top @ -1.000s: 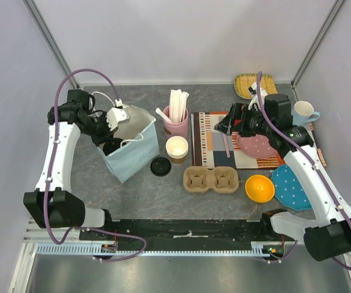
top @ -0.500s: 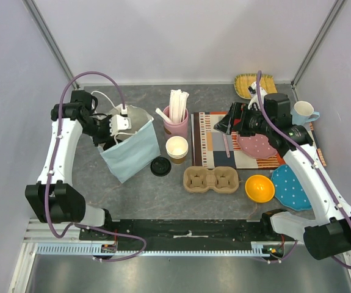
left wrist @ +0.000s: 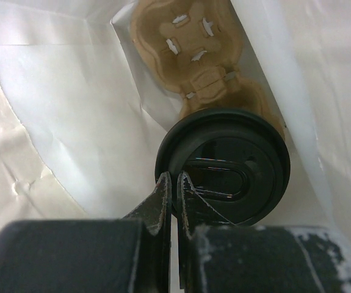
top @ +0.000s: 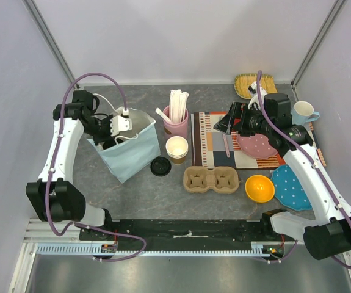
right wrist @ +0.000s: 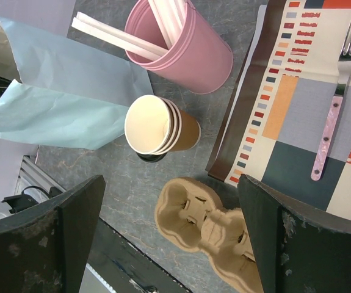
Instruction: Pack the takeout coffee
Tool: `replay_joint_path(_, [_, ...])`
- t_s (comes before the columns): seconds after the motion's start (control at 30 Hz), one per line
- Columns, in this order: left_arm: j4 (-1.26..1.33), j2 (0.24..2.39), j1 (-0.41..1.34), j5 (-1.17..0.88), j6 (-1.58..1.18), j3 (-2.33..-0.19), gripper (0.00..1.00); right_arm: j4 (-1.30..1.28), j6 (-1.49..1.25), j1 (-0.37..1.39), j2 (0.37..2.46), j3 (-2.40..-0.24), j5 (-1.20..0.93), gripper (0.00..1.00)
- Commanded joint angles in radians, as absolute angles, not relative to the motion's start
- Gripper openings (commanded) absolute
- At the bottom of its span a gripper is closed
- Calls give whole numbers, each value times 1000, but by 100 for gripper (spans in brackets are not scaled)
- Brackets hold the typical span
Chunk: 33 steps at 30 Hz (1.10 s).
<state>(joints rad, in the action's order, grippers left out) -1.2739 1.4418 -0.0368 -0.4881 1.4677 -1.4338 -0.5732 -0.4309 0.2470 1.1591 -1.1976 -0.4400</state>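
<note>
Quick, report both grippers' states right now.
Left gripper: closed, pinching the takeout coffee by its rim.
Right gripper: open, holding nothing.

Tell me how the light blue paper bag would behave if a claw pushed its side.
The light blue paper bag would probably buckle before sliding, because its walls look thin and creased. It seems to lean, so it may tip. The takeout coffee inside might weigh it down a little.
</note>
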Motion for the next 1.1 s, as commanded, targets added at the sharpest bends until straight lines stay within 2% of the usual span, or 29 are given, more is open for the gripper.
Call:
replay_joint_path(0.0, [-1281, 1430, -34, -534, 1462, -1456, 2, -537, -436, 255, 1149, -1235, -445, 98])
replay_joint_path(0.4, [-1267, 1440, -34, -514, 1462, -1465, 2, -537, -439, 256, 1134, -1221, -439, 98])
replay_joint_path(0.67, [-1177, 1397, -26, -463, 1543, -1304, 2, -538, -442, 258, 1127, -1210, -436, 98])
replay_joint_path(1.07, [-1206, 1422, -20, -489, 1486, -1356, 2, -543, -437, 259, 1124, -1213, -436, 98])
